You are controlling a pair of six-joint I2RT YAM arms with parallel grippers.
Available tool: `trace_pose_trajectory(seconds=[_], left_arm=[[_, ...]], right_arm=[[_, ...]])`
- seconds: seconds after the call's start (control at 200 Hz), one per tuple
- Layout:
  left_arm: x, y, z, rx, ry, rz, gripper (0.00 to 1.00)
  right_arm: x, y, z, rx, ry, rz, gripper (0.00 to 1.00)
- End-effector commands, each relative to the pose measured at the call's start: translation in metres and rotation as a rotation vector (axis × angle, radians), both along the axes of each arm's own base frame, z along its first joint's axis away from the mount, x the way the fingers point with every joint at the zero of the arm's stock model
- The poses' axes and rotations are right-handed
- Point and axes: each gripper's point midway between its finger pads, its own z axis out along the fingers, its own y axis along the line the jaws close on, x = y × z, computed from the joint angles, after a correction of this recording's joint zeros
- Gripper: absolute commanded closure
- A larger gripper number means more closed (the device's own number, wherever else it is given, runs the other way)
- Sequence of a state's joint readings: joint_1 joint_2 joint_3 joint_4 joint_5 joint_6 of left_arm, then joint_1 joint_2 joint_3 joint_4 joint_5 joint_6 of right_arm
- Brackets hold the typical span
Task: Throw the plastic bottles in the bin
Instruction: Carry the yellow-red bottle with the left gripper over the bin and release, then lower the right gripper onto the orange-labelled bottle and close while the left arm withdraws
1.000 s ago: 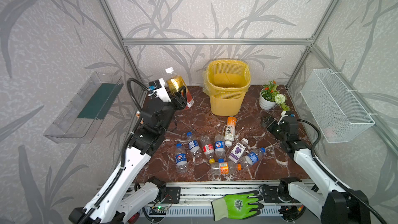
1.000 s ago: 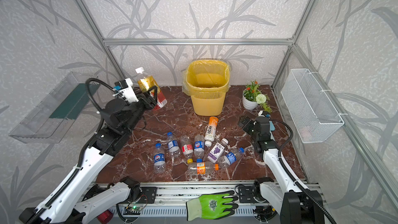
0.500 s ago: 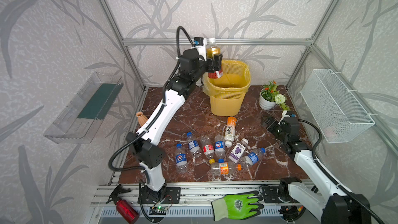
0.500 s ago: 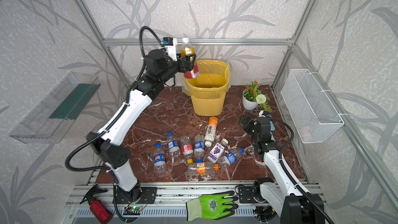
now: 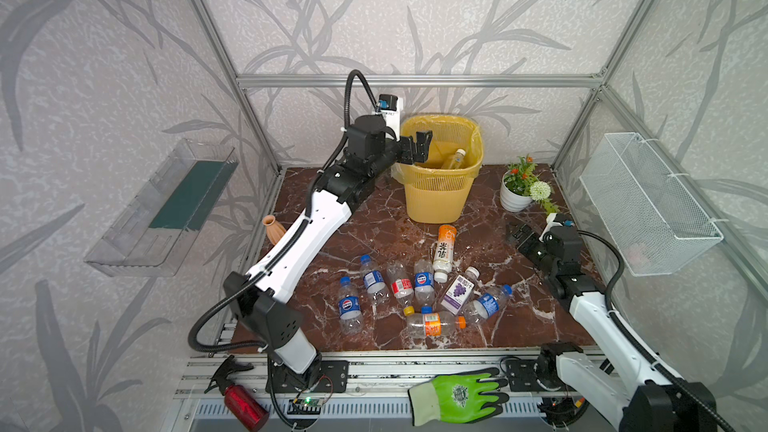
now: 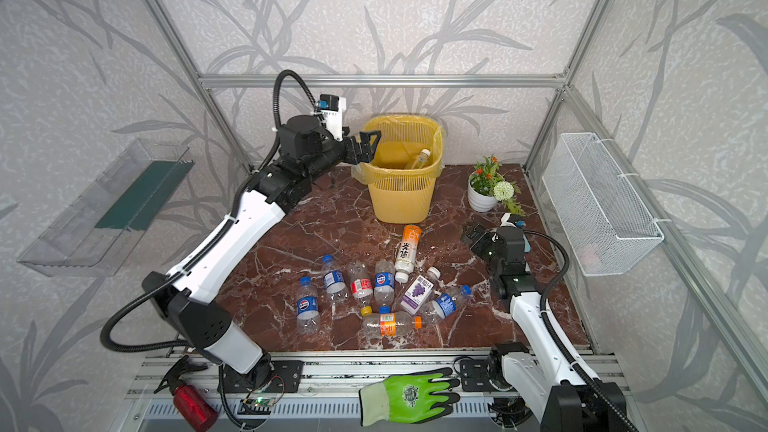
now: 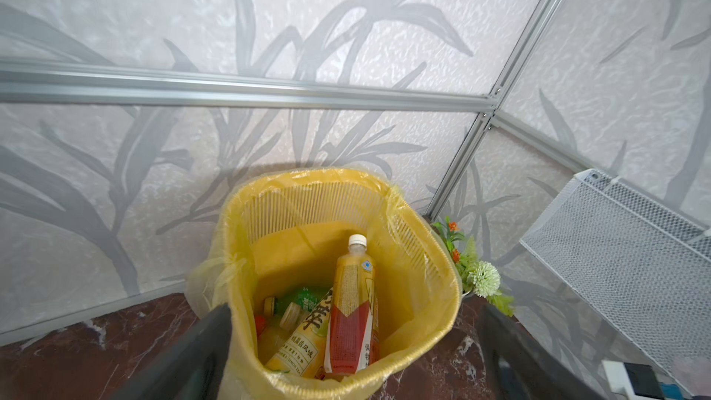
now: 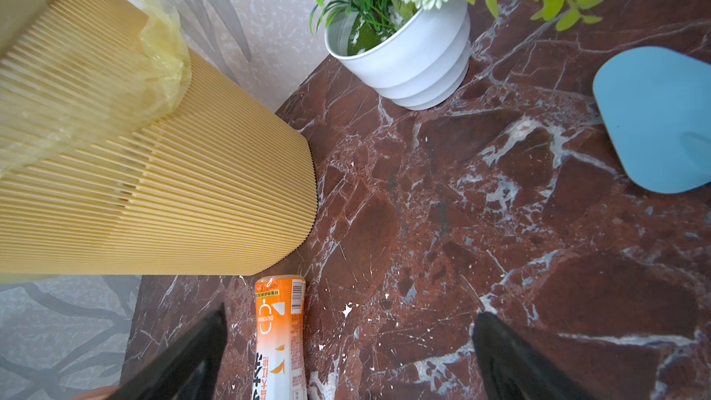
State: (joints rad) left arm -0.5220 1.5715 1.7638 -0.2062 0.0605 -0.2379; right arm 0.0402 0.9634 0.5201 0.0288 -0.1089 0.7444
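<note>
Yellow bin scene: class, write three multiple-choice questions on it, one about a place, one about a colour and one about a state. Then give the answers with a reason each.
1. Where is the white-capped bottle with the red label?
A. Inside the yellow bin
B. On the marble floor
C. In the wire basket

2. What colour is the glove on the front rail?
A. Red
B. Green
C. Blue

3. How is the left hand?
A. Shut on a bottle
B. Shut on the bin's rim
C. Open and empty

Answers:
1 A: the left wrist view shows it leaning against the bin's inner wall.
2 B: its back is bright green, with dark fingertips.
3 C: its fingers stand wide apart near the rim, with nothing held between them.
</note>
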Motion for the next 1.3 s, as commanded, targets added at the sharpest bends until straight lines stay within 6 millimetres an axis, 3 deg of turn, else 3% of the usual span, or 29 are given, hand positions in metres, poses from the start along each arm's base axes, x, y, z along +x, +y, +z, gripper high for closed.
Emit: trace_pose_trajectory(seconds=[0.0,0.055,0.125,0.275,0.425,0.535,0.67,0.88,1.08,1.19,1.205,1.295], left_arm=[[-0.009,0.02,-0.006,0.017,-0.035,0.073,0.01],[-0.016,0.034,-0.026,0.023,-0.006,0.127,0.01],[-0.023,0.069,-0.054,-0.019,0.051,0.283,0.01],[-0.051,0.129,-0.132,0.0,0.193,0.481,0.01],[-0.086,0.184,-0.227,-0.065,0.442,0.642,0.01],[-0.108,0.207,-0.267,-0.128,0.501,0.716,0.01],[-0.121,0.222,-0.282,-0.173,0.505,0.771,0.01],[-0.124,0.226,-0.29,-0.155,0.533,0.777,0.01],[-0.122,0.224,-0.295,-0.165,0.553,0.768,0.01],[-0.12,0.223,-0.294,-0.169,0.549,0.76,0.01],[-0.12,0.223,-0.295,-0.169,0.55,0.759,0.01],[-0.119,0.223,-0.294,-0.167,0.55,0.753,0.01]], right_arm=[[0.002,0.005,0.0,0.016,0.013,0.029,0.0],[0.003,0.008,-0.002,0.023,0.021,0.043,0.01],[0.005,0.013,-0.004,0.039,0.036,0.068,0.02],[0.009,0.029,-0.015,0.062,0.084,0.115,0.05],[0.015,0.062,-0.029,0.014,0.151,0.202,0.07],[0.018,0.096,-0.04,-0.053,0.216,0.296,0.08],[0.019,0.131,-0.054,-0.127,0.321,0.395,0.11],[0.019,0.168,-0.067,-0.214,0.389,0.477,0.16],[0.018,0.179,-0.09,-0.287,0.484,0.518,0.19],[0.02,0.182,-0.091,-0.293,0.492,0.522,0.19],[0.019,0.183,-0.101,-0.301,0.519,0.524,0.19],[0.018,0.186,-0.108,-0.31,0.546,0.536,0.2]])
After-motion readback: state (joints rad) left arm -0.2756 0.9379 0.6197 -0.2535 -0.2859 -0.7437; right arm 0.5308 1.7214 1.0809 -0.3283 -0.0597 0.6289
